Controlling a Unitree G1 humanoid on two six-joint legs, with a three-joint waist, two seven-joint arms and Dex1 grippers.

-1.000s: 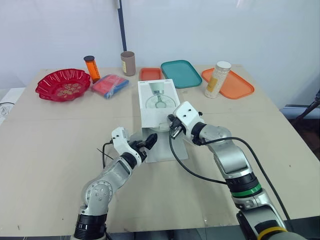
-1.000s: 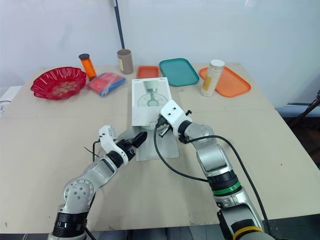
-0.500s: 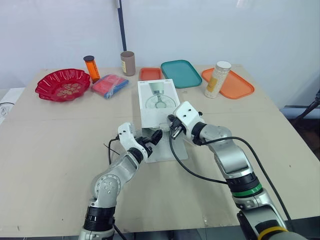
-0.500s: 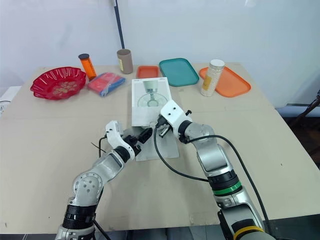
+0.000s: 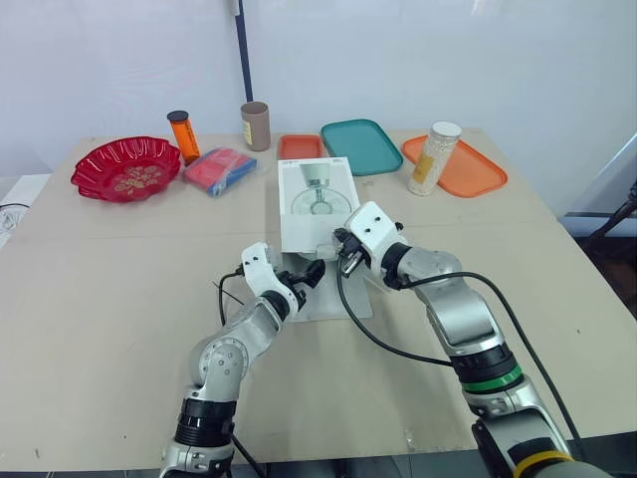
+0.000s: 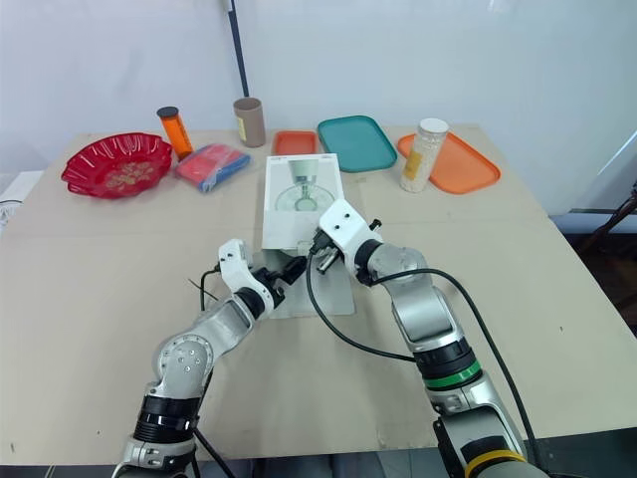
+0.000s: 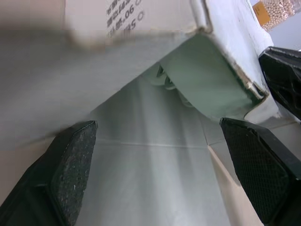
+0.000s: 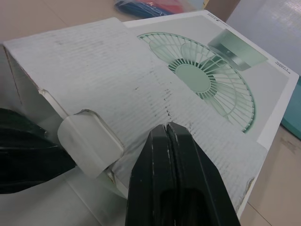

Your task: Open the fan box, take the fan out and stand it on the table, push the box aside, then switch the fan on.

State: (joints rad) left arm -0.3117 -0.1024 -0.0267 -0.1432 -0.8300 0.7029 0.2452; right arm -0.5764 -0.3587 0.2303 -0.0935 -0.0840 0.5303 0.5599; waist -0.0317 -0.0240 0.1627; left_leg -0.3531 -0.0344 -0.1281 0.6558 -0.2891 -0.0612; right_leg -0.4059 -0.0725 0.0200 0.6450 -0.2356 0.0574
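Beige tabletop point(image 5: 90, 299) under a pale wall carries a row of clutter well beyond both jaws: a red bowl point(image 5: 125, 169) farthest to the left, then an orange bottle point(image 5: 182, 135), a blue and red packet point(image 5: 218, 169) and a brown tube point(image 5: 255, 125). Nearer, the left gripper point(image 5: 306, 275) reaches toward the open near end of the fan box point(image 5: 317, 204), its two black fingers point(image 7: 70, 165) spread wide and holding nothing. Under those jaws the box flap point(image 7: 150, 155) lies folded down flat on the table, and straight ahead of them, inside the opening, the pale green fan point(image 7: 207, 77) sits tucked under the box's top face. The box lies flat with its printed fan picture facing up, its far end pointing toward a small orange tray point(image 5: 299, 147). Just to the right of the left jaws, the right gripper point(image 5: 344, 256) rests over the near top edge of the box, its fingers pressed together with no gap and nothing visibly pinched between them. Well beyond the right jaws stand a teal tray point(image 5: 360, 146), a white-capped jar point(image 5: 435, 157) and a larger orange tray point(image 5: 473, 171).
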